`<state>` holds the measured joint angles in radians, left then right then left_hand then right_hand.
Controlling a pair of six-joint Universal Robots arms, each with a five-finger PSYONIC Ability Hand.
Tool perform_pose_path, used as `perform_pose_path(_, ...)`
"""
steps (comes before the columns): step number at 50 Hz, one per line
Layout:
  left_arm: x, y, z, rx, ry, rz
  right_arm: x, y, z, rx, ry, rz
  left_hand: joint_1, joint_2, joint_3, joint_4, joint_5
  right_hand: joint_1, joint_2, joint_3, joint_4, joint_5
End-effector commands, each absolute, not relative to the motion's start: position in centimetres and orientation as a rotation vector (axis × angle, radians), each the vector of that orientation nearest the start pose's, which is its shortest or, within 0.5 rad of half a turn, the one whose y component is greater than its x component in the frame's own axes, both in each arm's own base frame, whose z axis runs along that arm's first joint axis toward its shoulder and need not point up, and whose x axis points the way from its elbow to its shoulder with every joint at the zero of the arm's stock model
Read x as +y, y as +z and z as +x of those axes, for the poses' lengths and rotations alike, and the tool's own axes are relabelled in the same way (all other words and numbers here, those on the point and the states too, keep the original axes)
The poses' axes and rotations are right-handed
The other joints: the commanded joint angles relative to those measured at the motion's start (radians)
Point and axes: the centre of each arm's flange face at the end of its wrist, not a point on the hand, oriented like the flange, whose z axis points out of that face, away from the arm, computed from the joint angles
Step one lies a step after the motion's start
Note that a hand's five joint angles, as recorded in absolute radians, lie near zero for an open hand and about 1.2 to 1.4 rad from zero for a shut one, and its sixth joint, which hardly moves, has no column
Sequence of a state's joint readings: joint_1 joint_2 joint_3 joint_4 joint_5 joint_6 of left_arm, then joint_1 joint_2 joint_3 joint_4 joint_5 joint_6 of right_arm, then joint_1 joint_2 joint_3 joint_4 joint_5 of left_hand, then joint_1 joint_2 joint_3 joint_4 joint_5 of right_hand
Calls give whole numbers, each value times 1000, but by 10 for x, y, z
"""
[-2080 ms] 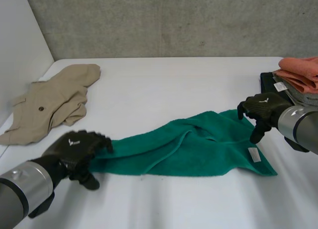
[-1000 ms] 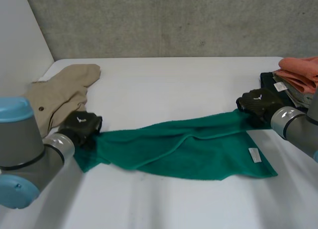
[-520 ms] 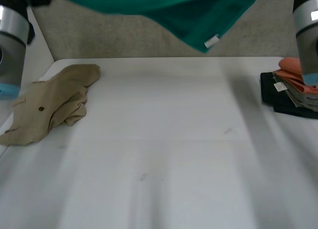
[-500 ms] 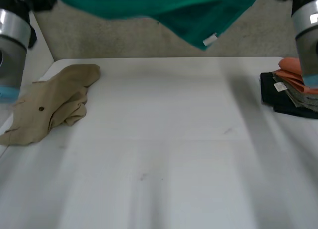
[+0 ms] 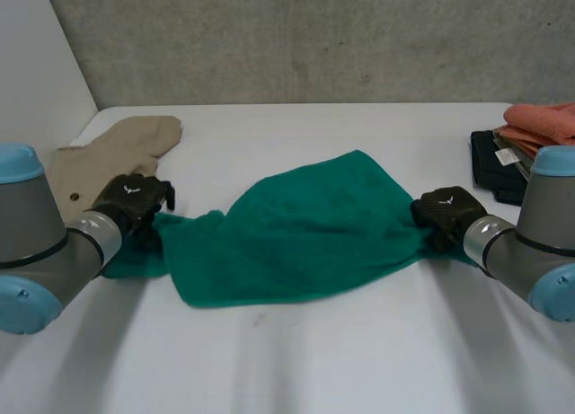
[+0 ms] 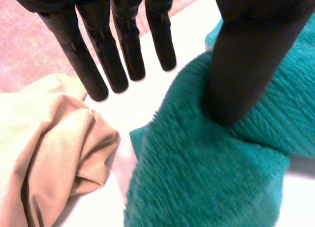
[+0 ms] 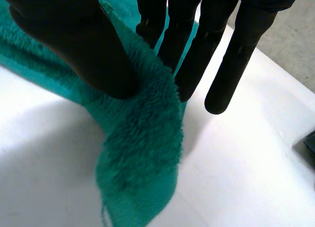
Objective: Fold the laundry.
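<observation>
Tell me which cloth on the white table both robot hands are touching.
The green terry towel: the left robot hand is at one end, the right robot hand at the other. The beige garment lies untouched.

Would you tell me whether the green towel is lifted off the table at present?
No, the green towel lies spread on the white table.
</observation>
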<state>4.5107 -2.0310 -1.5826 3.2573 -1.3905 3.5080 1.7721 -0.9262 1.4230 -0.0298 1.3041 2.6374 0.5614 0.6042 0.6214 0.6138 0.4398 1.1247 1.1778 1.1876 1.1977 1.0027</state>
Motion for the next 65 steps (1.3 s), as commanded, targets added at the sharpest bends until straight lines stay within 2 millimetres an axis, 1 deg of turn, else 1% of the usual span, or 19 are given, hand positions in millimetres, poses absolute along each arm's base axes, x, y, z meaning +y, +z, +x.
perform_pose_path(1, -303, 170, -209, 2488, -1845, 816, -329, 134, 231, 2341, -1664, -1061, -75, -118, -135, -127, -128, 272, 218, 209, 199, 219)
perform_pose_path(5, -272, 174, -196, 2517, -1813, 801, -327, 132, 230, 2354, -1664, -1058, -43, -86, -103, -95, -96, 272, 218, 209, 199, 219)
perform_pose_path(8, -251, 173, -192, 2552, -1797, 834, -327, 132, 230, 2354, -1667, -1059, 243, 201, 183, 191, 190, 272, 218, 209, 199, 219)
perform_pose_path(15, -225, 157, -191, 2644, -1706, 953, -327, 135, 230, 2350, -1680, -1057, 351, 308, 291, 299, 298, 272, 218, 209, 199, 219)
perform_pose_path(20, -229, 148, -191, 2663, -1682, 971, -326, 134, 229, 2353, -1675, -1060, 278, 235, 217, 225, 225, 272, 218, 209, 199, 219)
perform_pose_path(24, -240, 139, -198, 2673, -1676, 1006, -325, 132, 229, 2355, -1667, -1066, 17, -26, -43, -35, -36, 272, 218, 209, 199, 219)
perform_pose_path(27, -245, 133, -201, 2684, -1655, 1022, -324, 132, 228, 2357, -1665, -1071, -28, -71, -88, -80, -81, 272, 218, 209, 199, 219)
perform_pose_path(30, -254, 123, -203, 2691, -1624, 1019, -324, 131, 228, 2355, -1666, -1078, 28, -15, -33, -25, -25, 272, 218, 209, 199, 219)
perform_pose_path(32, -264, 119, -201, 2677, -1609, 993, -325, 132, 228, 2354, -1669, -1079, 209, 166, 148, 156, 156, 272, 218, 209, 199, 219)
perform_pose_path(38, -284, 119, -201, 2616, -1643, 943, -323, 133, 228, 2355, -1666, -1089, 365, 322, 305, 313, 312, 272, 218, 209, 199, 219)
perform_pose_path(40, -291, 125, -203, 2573, -1707, 942, -323, 135, 228, 2357, -1675, -1089, 801, 758, 741, 749, 748, 272, 218, 209, 199, 219)
perform_pose_path(41, -293, 127, -203, 2558, -1723, 937, -324, 137, 228, 2353, -1681, -1088, 835, 792, 774, 782, 782, 272, 218, 209, 199, 219)
perform_pose_path(45, -294, 151, -204, 2480, -1809, 914, -322, 151, 224, 2361, -1701, -1078, 835, 792, 775, 782, 782, 272, 218, 209, 199, 219)
perform_pose_path(49, -284, 193, -200, 2411, -1929, 816, -317, 173, 216, 2382, -1709, -1091, 835, 792, 775, 782, 782, 272, 218, 209, 199, 219)
perform_pose_path(50, -278, 211, -198, 2404, -1980, 765, -314, 184, 214, 2384, -1715, -1116, 835, 792, 775, 782, 782, 272, 218, 209, 199, 219)
perform_pose_path(53, -268, 239, -196, 2386, -2067, 709, -308, 206, 208, 2382, -1750, -1156, 835, 792, 775, 782, 782, 272, 218, 209, 199, 219)
perform_pose_path(58, -240, 284, -186, 2409, -2080, 696, -296, 273, 189, 2357, -1921, -1236, 835, 792, 775, 782, 782, 272, 218, 209, 199, 219)
perform_pose_path(62, -233, 304, -177, 2434, -2014, 696, -284, 304, 180, 2354, -1968, -1310, 835, 792, 775, 782, 782, 272, 218, 209, 199, 219)
perform_pose_path(65, -234, 303, -174, 2499, -1927, 687, -277, 306, 180, 2363, -1909, -1386, 835, 792, 775, 782, 782, 272, 218, 209, 199, 219)
